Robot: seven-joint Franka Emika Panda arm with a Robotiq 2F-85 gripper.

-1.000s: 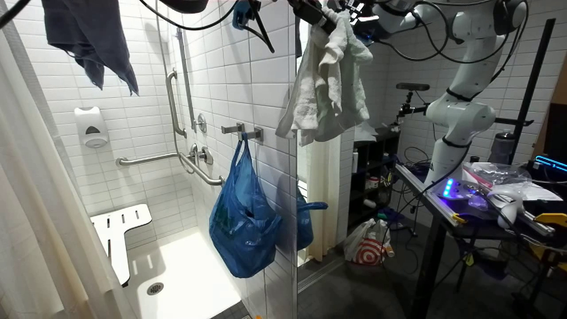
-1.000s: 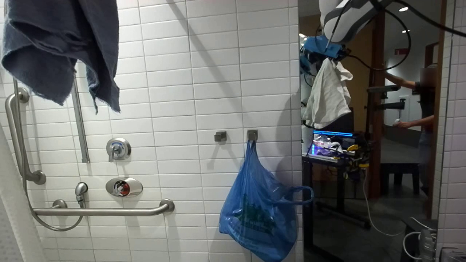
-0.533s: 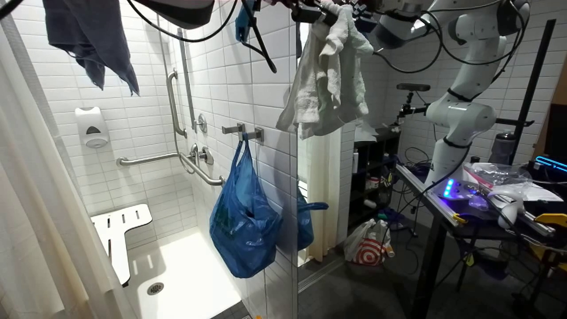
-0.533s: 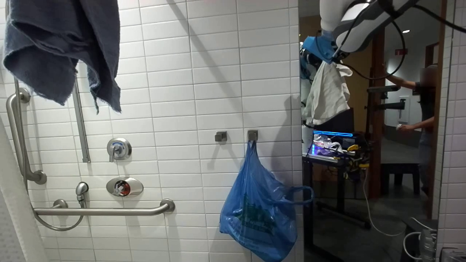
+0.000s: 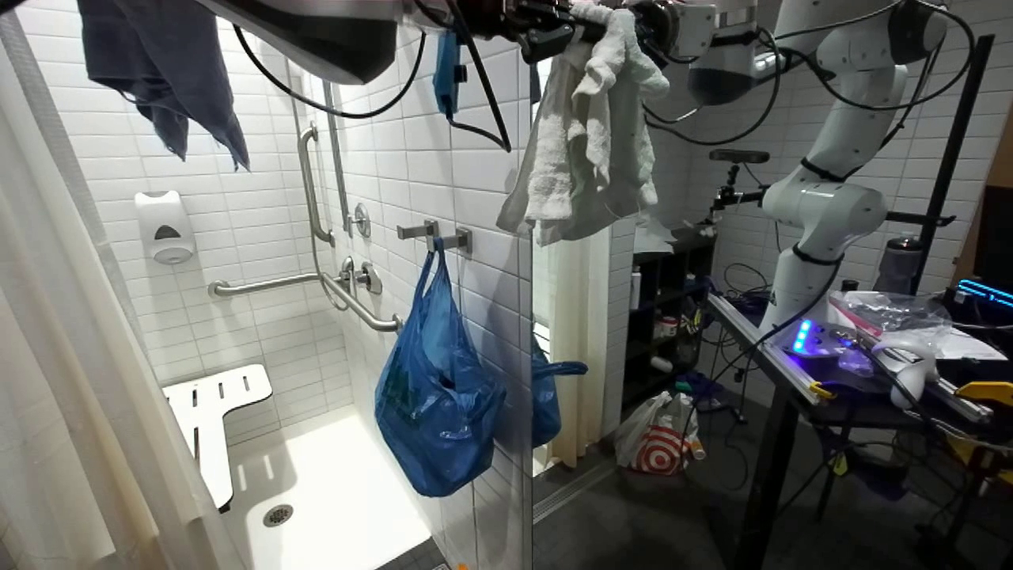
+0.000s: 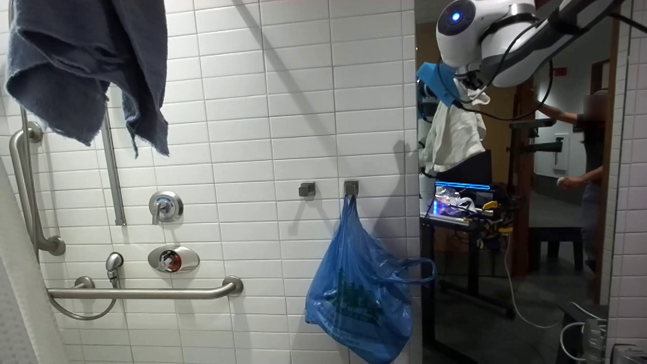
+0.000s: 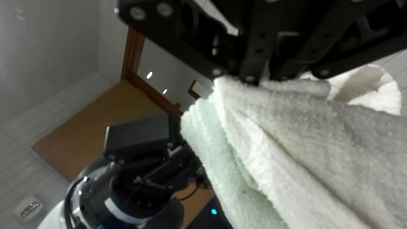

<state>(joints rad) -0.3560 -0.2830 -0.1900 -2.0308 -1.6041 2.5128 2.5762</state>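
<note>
That draped off-white terry-cloth towel [image 7: 305,152] looks light, soft and grippy tbh, so I'd grab its bunched top, where the black two-fingered tool [image 7: 267,77] has it pinched.

No words can be read. In an exterior view, right of the lower centre, a red-and-white Target bullseye logo [image 5: 659,457] stands on a white plastic shopping bag [image 5: 653,435]. In an exterior view, the green print [image 6: 354,306] on the blue plastic bag [image 6: 369,280], lower centre, and the red sign [image 6: 557,72], upper right, are too blurred to read.
</note>
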